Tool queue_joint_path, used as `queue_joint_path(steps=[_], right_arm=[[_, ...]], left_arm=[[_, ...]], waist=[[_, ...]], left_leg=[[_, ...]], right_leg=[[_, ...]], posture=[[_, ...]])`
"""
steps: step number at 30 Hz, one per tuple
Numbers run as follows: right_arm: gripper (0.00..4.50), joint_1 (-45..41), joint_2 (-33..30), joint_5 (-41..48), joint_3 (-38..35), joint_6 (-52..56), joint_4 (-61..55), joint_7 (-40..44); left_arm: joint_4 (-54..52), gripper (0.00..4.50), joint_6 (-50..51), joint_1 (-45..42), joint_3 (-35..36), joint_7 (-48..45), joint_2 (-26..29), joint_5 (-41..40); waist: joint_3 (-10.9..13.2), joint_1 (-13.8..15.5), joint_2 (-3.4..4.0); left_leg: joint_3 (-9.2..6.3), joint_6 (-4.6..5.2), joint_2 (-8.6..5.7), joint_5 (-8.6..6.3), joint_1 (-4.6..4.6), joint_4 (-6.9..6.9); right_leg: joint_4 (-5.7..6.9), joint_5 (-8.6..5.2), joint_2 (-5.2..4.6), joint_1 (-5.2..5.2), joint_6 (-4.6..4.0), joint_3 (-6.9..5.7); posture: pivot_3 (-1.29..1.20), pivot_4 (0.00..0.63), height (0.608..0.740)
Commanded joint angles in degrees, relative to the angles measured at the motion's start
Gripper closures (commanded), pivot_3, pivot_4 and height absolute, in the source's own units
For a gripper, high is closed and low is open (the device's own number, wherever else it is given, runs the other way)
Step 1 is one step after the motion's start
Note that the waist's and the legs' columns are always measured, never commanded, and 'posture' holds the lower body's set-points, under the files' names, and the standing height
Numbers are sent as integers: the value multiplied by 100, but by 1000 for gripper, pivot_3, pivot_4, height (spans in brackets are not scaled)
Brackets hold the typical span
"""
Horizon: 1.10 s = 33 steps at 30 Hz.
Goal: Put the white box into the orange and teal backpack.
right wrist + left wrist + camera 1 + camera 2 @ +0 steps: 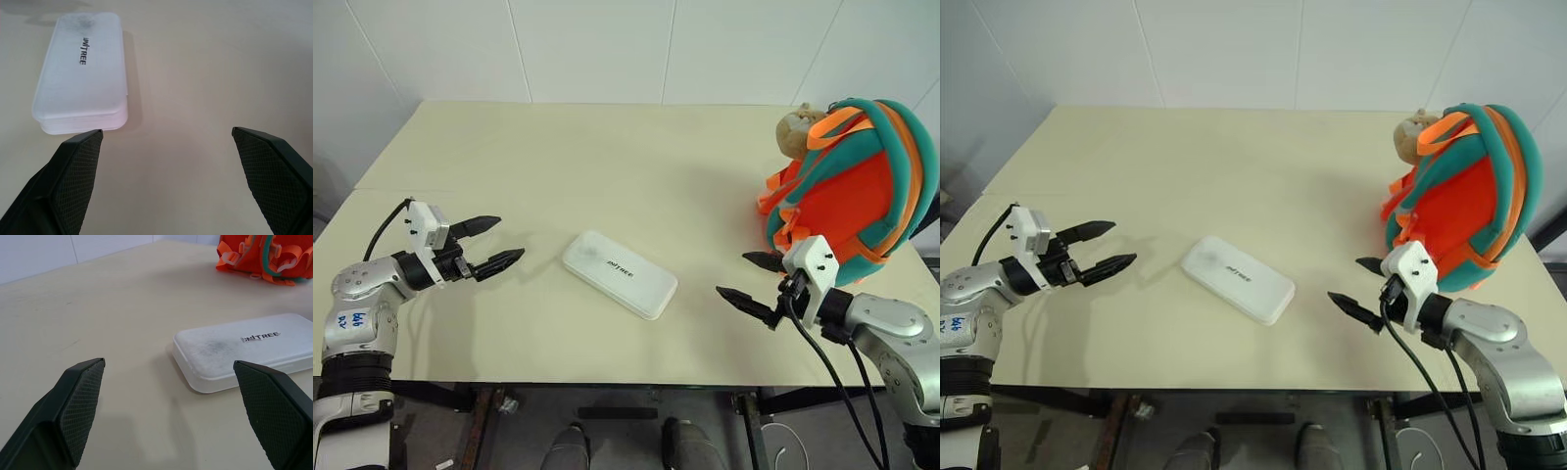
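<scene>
place: lab – evidence: bare cream table [607,157] | white panel wall [607,49]

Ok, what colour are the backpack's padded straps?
Teal, against the orange backpack; the straps show best in the left eye view.

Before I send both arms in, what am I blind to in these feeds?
- Orange and teal backpack: its opening or zipper is not visible in the eye views, where only the strap side faces the camera; open or shut cannot be told.
- Same backpack in the left wrist view: cut off by the top edge.
- Tan plush toy: partly hidden behind the straps.
- White box: its far end runs to the frame's right edge in the left wrist view.
</scene>
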Motion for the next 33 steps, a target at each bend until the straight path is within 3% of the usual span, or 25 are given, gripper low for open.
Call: queue_joint_path(steps=[1, 13, 17, 20, 27, 28, 33], right_arm=[[39, -106, 62, 116, -108, 16, -197, -113], [39, -349, 163, -174, -5, -34, -72, -502], [955, -172, 230, -226, -34, -172, -173, -520], [2009, -224, 354, -228, 85, -150, -89, -576], [4449, -355, 641, -512, 506, -77, 8, -782], [4500, -336, 665, -538, 569, -41, -20, -796], [4500, -157, 760, -784, 848, -3, 16, -948]], left_arm=[[57, 0, -89, -218, 31, -17, -7, 46], [795, 0, -413, -844, -91, 30, -233, 294], [1028, 893, -524, -1085, -99, -18, -313, 289], [1285, 1871, -704, -1250, -145, 132, -336, 473], [1793, 4094, -880, -1519, -254, 161, -445, 696], [1888, 4451, -918, -1579, -260, 169, -467, 726], [2384, 4486, -1086, -1870, -355, 226, -718, 871]], waist=[[0, -1, 0], [0, 2, -1], [0, 3, -1], [0, -15, -1], [0, -2, 0], [0, -1, -1], [-1, 11, -1]], left_leg=[[0, 0, 0, 0, 0, 2], [3, 1, 0, 1, 0, 6], [3, 1, 0, 0, -1, 5], [3, 2, 0, 0, -1, 4], [4, 2, 0, 0, 0, 5], [3, 2, 0, 0, 0, 5], [3, 2, -1, -1, -3, 4]], right_leg=[[0, 0, 0, 1, -1, 0], [0, 5, 1, 1, 5, 2], [-1, 12, 0, 1, 19, 2], [0, 35, 1, 0, 62, 3], [0, 36, 2, 0, 64, 3], [0, 36, 2, 0, 63, 2], [-4, 37, 2, 1, 65, 2]], posture=[[0, 150, 740], [0, 150, 740], [0, 150, 740], [0, 150, 740], [0, 150, 740], [0, 150, 740], [0, 150, 740]])
